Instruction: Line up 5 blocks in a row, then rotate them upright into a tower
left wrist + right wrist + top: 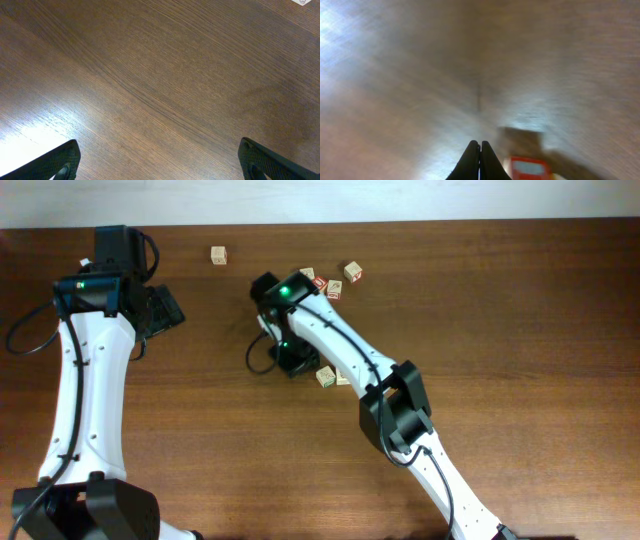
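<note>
Holding right tool (480,160) clenched on nothing at desk (200,440) centre, two blocks (326,376) just at its four o'clock. Left tool (159,150) released at nine o'clock. Beyond, more blocks clustered toward one o'clock.

No word, number or brand can be read in any of the views. In the overhead view the blocks (353,272) have small red and green prints on their faces, but these are too small to tell whether they are letters or pictures. In the right wrist view a cube (529,168) shows a red face with a pale patch, too blurred to read.
</note>
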